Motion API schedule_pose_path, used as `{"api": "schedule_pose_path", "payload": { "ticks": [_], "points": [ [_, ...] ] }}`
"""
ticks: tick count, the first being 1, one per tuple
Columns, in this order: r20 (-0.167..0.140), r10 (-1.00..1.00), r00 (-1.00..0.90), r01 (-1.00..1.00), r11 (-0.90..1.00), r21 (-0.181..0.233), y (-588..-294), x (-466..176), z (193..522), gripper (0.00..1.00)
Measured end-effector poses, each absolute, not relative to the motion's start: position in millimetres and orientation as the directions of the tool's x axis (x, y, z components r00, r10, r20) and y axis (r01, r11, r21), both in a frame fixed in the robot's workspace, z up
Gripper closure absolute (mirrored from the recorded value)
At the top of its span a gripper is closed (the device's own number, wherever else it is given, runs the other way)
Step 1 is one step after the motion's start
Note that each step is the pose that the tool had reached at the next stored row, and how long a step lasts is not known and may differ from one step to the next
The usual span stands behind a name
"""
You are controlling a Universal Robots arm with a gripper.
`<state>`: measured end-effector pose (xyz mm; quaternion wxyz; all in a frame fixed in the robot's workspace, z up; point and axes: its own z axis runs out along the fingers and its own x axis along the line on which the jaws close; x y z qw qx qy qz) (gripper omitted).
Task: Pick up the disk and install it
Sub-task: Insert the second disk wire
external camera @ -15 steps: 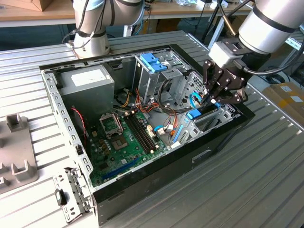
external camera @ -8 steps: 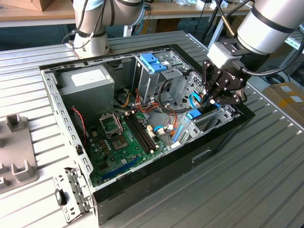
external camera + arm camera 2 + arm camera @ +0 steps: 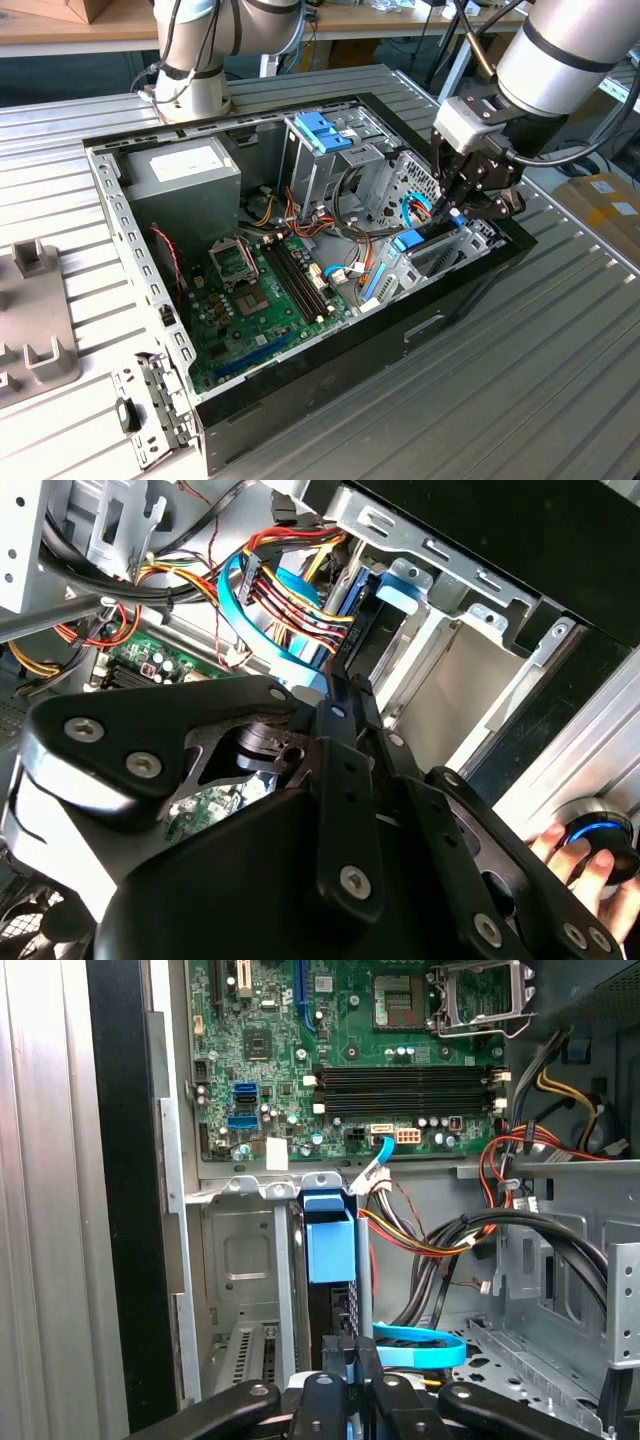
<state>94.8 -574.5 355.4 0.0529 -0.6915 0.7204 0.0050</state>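
The gripper (image 3: 452,205) is clamped on the upper edge of the disk (image 3: 330,1250), which stands on edge directly beneath it, long axis running down into the metal drive bay (image 3: 240,1260) at the case's (image 3: 330,385) front corner.

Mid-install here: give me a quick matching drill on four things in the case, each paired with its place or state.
1. disk
2. gripper
3. blue latch
4. grey box

A. atop the metal cage
B. far corner, white sticker on top
C. on edge in the bay beside the motherboard
D. closed on the disk's edge

Pairs: 1-C, 2-D, 3-A, 4-B
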Motion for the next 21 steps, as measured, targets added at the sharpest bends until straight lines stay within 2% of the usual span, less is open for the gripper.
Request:
{"api": "schedule_pose_path", "payload": {
  "ticks": [13,14,21],
  "points": [
    [-0.097,-0.995,-0.005,-0.998,0.011,-0.065,-575,81,354,0.84],
    [-0.097,-0.995,0.002,-0.991,0.011,-0.134,-575,81,354,0.84],
    [-0.098,-0.995,0.002,-0.99,0.012,-0.139,-575,80,352,0.84]
  ]
}}
